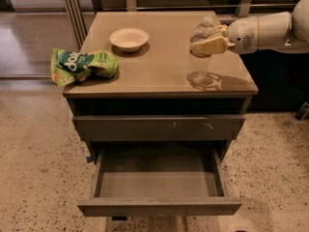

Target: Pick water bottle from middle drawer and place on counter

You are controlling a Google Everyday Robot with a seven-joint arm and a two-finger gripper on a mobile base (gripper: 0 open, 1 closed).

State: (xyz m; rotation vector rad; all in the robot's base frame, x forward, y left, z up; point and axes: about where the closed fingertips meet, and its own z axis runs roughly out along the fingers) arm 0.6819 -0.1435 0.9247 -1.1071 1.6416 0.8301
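- The middle drawer (159,183), below the bowl (129,37) and nearest the camera, stands pulled out. Its visible interior holds nothing.
- A drawer front with pale marks (159,128), between the open drawer and the bowl, is closed.
- The counter (159,69) carries a green snack bag (82,65), left of the bowl and nearer.
- The water bottle (199,64) is upright, right of the bowl, near the counter's right edge.
- The pincer (208,46), right of the bowl, is opening around the bottle's mid-body. The arm (265,30) enters from the right.
- Progress, as a judgement: retrieval is complete and placement is nearly complete. Release and withdrawal are not yet done.
- Contact between bottle base and counter can be confirmed. The arm is cut off at the right edge. The drawer's rear lies in shadow.
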